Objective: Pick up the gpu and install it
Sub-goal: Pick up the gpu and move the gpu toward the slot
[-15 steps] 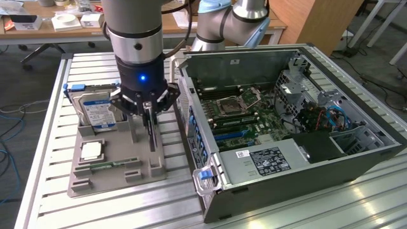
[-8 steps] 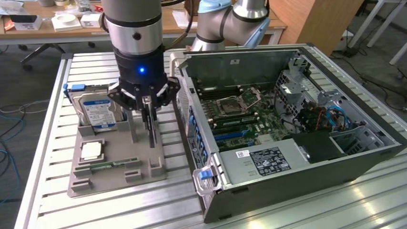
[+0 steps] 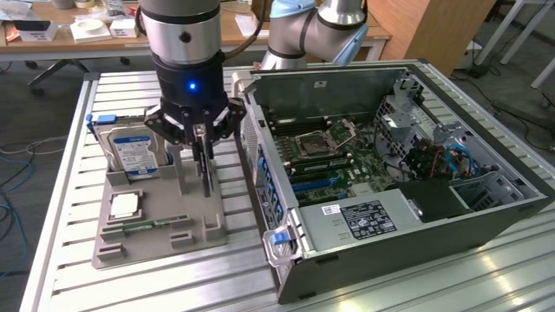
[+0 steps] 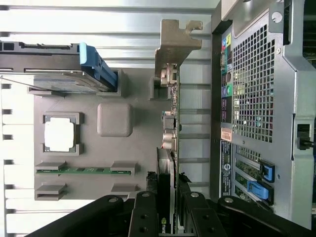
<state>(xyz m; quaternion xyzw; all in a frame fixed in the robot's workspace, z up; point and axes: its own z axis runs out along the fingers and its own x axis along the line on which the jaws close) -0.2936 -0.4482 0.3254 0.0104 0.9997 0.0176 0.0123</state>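
Count, ext. view: 1 arm (image 3: 182,39), 2 fingers (image 3: 199,138), 1 gpu (image 3: 207,179), 1 grey tray (image 3: 199,227), 1 hard drive (image 3: 134,153), 1 square chip (image 3: 126,206), 1 green memory stick (image 3: 147,225) and 1 open computer case (image 3: 485,221). All sit on 1 metal counter (image 3: 130,286).

The fingers are clamped on the gpu, 1 each side, near its top end. The gpu stands on its thin edge at the tray's side next to the case. Can't tell if its low end sits in the tray or is just off it.

From the gpu, ext. view:
- Hard drive at 9 o'clk, standing up w/ a blue label.
- Chip at 8 o'clk, lying flat.
- Memory stick at 7 o'clk, on its long edge in its slot.
- Case at 3 o'clk, close but apart.

Ext. view gives the inside of the case: 1 green board (image 3: 329,149), red & blue wires (image 3: 442,159), and 1 blue clip (image 3: 279,237) at the near corner.

Wrist view gives the case's (image 4: 286,98) back: a mesh w/ little holes, small coloured plugs and 2 blue tabs (image 4: 266,173). It looks straight along the gpu (image 4: 169,143), so the card is a thin line btw the 2 black fingers (image 4: 148,212). The gpu's metal end piece sticks past the tray's (image 4: 138,98) edge, over the counter (image 4: 98,19). Also there: 1 hard drive (image 4: 49,64), 1 chip (image 4: 59,136), 1 memory stick (image 4: 84,171).
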